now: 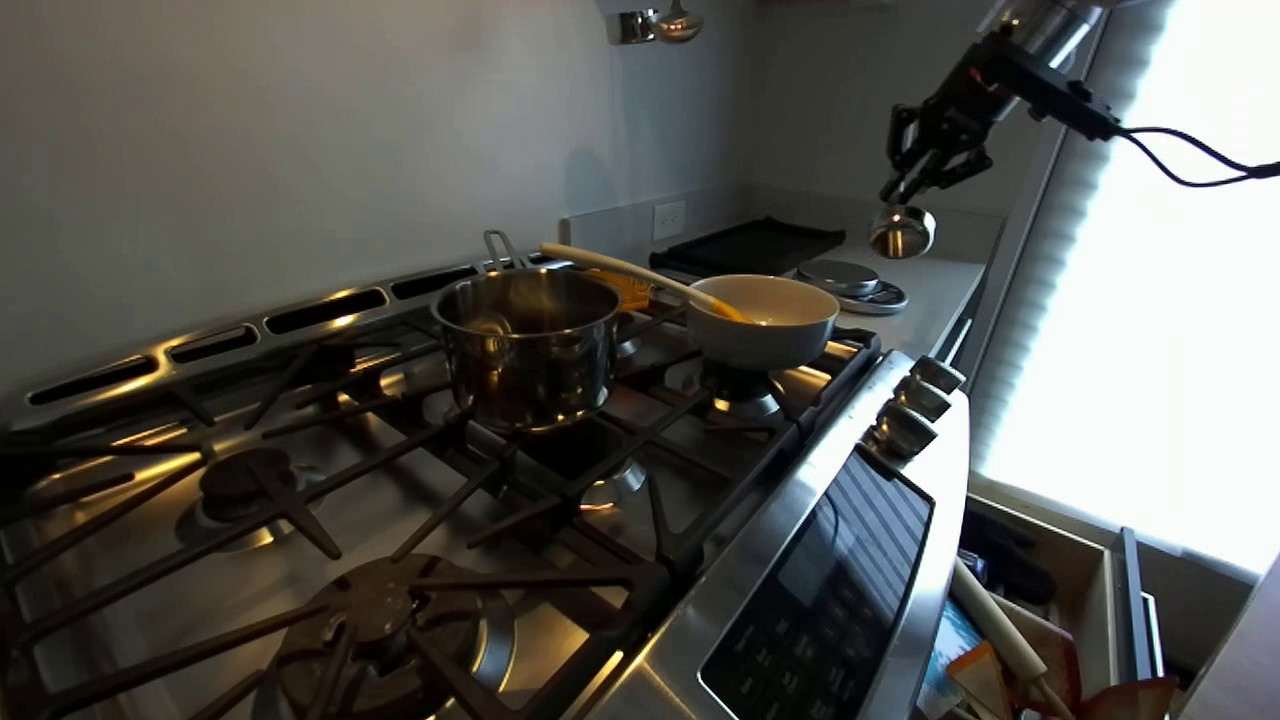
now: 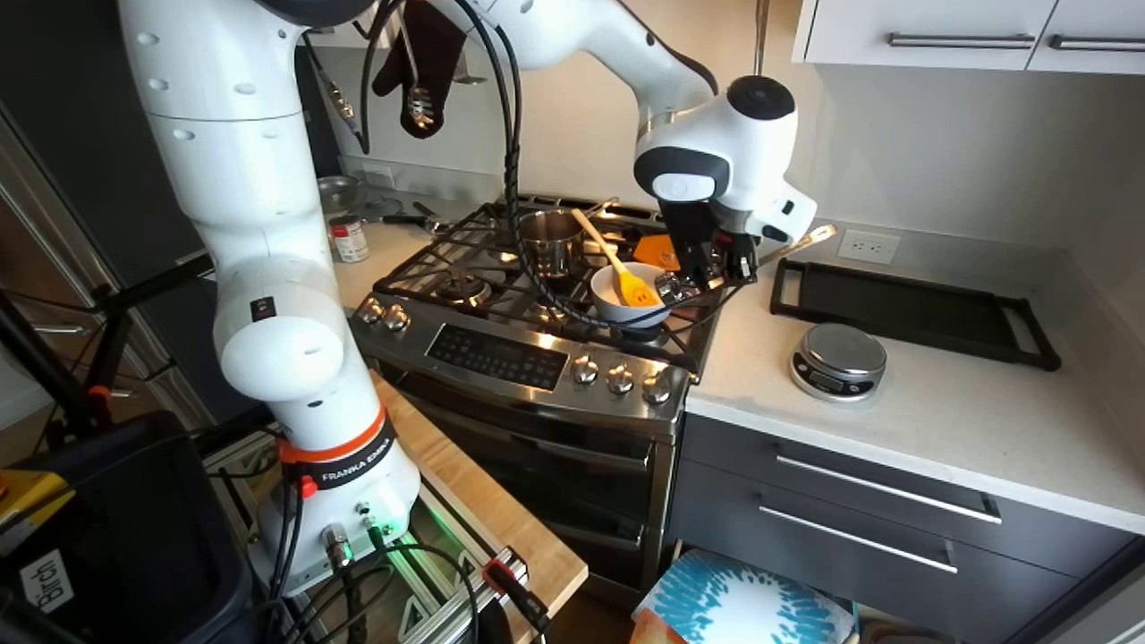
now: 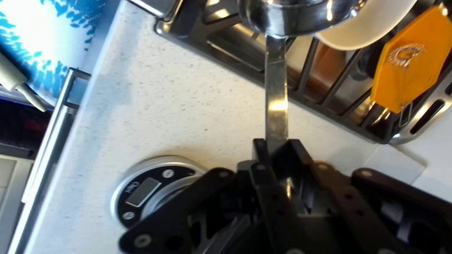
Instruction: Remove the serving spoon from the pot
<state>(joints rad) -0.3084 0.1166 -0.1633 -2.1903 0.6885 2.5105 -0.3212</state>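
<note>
The serving spoon (image 1: 625, 265), with a pale handle and a yellow-orange head, leans in a white bowl (image 1: 760, 340) on the stove. In an exterior view the spoon (image 2: 637, 291) and the bowl (image 2: 617, 313) also show, left of my gripper (image 2: 726, 266). The wide shallow pan with a long handle does not show. My gripper (image 3: 276, 145) is shut on the flat handle of a shiny metal ladle (image 3: 276, 95). It holds the ladle in the air; the cup (image 1: 903, 232) hangs past the fingertips, above and apart from the bowl. The spoon is out of the wrist view.
A tall shiny steel saucepan (image 1: 530, 365) stands next to the bowl on the grates. An orange pad (image 3: 413, 60) lies behind the bowl. A kitchen scale (image 2: 841, 358) and a black tray (image 2: 912, 309) are on the counter. A drawer (image 1: 1110, 600) stands open below.
</note>
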